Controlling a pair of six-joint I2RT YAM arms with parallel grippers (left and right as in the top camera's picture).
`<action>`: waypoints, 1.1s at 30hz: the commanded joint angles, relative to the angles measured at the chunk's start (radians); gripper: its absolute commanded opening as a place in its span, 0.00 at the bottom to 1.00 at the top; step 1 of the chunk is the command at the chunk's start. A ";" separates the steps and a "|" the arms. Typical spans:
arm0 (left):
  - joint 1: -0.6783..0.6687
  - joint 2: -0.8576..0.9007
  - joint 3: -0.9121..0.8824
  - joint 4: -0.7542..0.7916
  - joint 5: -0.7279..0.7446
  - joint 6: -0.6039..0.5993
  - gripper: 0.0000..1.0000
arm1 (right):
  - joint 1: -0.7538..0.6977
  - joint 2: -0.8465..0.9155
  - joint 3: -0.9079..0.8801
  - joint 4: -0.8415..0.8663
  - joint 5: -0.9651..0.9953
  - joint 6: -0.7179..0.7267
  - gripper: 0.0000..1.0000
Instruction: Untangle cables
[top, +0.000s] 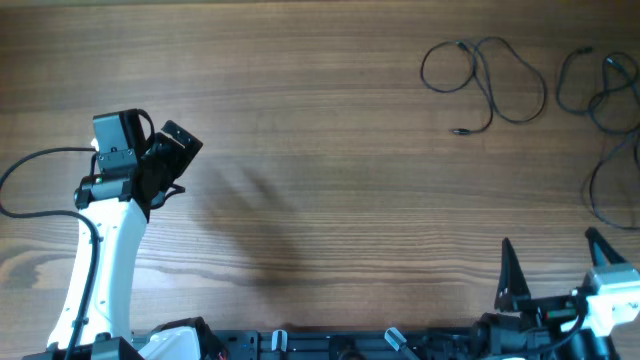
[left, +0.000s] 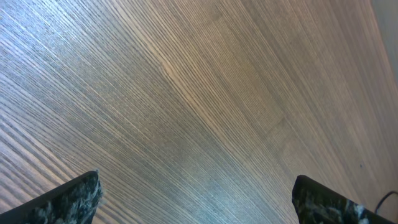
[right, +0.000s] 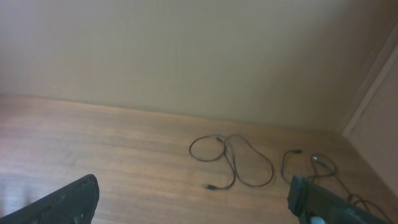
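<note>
Right-hand cable (top: 604, 97) cut off at the overhead view's right edge

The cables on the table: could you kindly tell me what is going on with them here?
Nothing is being held at the moment. The cables lie as loose loops at the table's far right corner, untouched. The left gripper hangs open over bare wood on the left, well away from them. The right gripper is open at the near right edge, facing the cables but not touching them.
</note>
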 joint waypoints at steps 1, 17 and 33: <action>0.005 -0.008 -0.001 0.000 -0.016 0.013 1.00 | 0.002 -0.014 -0.018 -0.055 -0.055 0.014 1.00; 0.005 -0.008 -0.001 0.000 -0.016 0.013 1.00 | 0.018 -0.039 -0.310 0.251 -0.134 -0.091 1.00; 0.005 -0.008 -0.001 0.000 -0.016 0.013 1.00 | 0.019 -0.198 -1.042 1.124 -0.092 0.225 1.00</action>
